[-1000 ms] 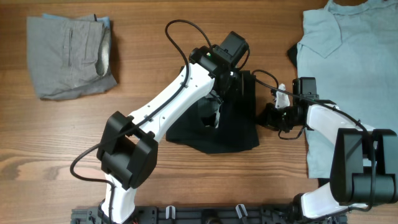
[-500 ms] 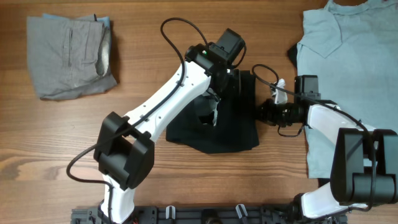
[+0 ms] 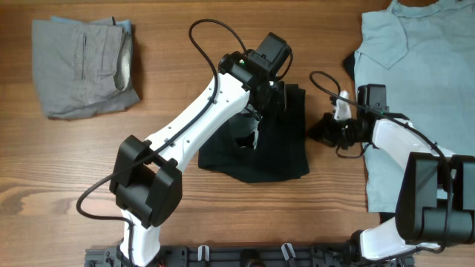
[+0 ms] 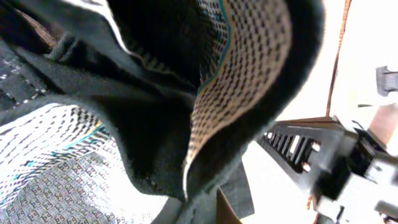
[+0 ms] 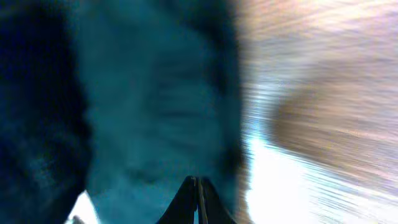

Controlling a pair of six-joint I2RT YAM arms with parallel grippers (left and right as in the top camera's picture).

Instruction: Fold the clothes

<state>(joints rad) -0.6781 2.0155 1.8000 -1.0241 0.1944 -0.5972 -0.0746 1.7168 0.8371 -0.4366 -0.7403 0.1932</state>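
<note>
A black garment (image 3: 260, 152) lies crumpled mid-table. My left gripper (image 3: 269, 95) is at its far edge and seems shut on it. The left wrist view is filled with the lifted black cloth (image 4: 155, 124) and its patterned lining (image 4: 242, 68), and the fingertips show at the bottom edge. My right gripper (image 3: 318, 132) is just right of the garment's edge, apart from it. Its fingertips (image 5: 197, 183) are pressed together with nothing between them, facing blurred dark cloth (image 5: 137, 112).
A folded grey garment (image 3: 85, 67) lies at the far left. A light blue shirt (image 3: 415, 67) is spread along the right side, with a dark item (image 3: 349, 63) at its left edge. The right arm lies over the blue shirt.
My right gripper has risen slightly, just right of the black garment's edge. My left gripper has shifted slightly toward the far side with the cloth.
</note>
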